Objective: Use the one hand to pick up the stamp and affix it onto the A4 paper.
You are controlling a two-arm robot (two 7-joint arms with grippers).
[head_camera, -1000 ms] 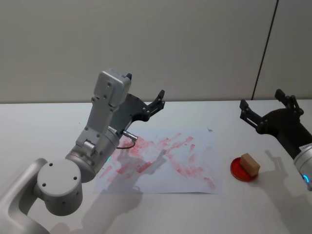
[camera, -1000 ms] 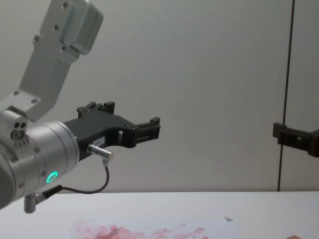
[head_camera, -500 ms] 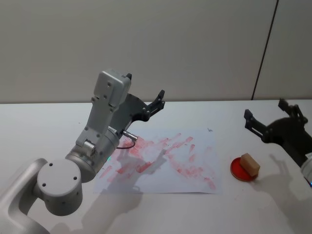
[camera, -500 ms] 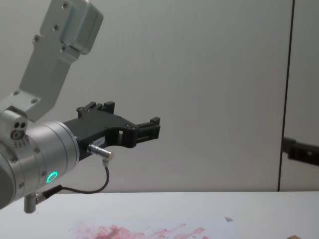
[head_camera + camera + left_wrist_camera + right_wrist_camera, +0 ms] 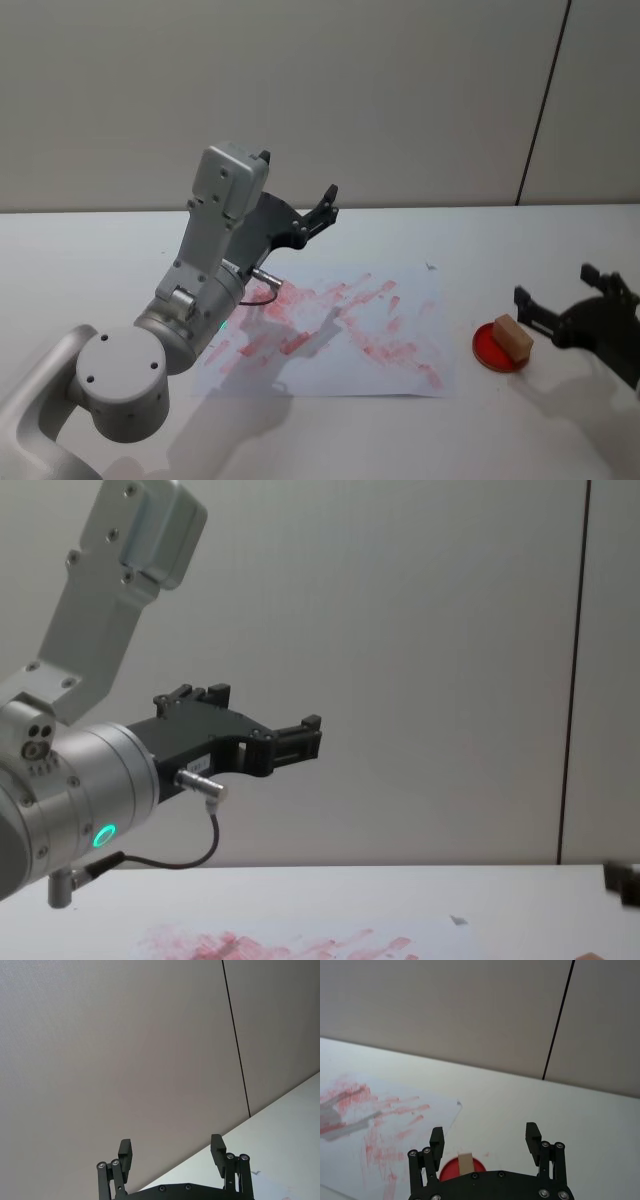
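Observation:
The stamp (image 5: pixel 511 336), a small tan wooden block, rests on a round red ink pad (image 5: pixel 492 353) to the right of the A4 paper (image 5: pixel 340 330), a white sheet smeared with red marks. My right gripper (image 5: pixel 556 285) hangs open just right of the stamp, low over the table, holding nothing. In the right wrist view the stamp (image 5: pixel 465 1163) sits near one side of the open right gripper (image 5: pixel 485 1139), beside its finger. My left gripper (image 5: pixel 299 171) is raised above the paper's far left part, open and empty, as the left wrist view also shows for the left gripper (image 5: pixel 171 1152).
The white table (image 5: pixel 90 260) ends at a grey wall with a dark vertical seam (image 5: pixel 540 110). The raised left arm (image 5: pixel 215 250) stands over the paper's left side. Bare tabletop lies in front of the paper and the pad.
My right gripper has come down and drawn nearer, from high beyond the ink pad to just right of the stamp. The left arm, paper and stamp have stayed put.

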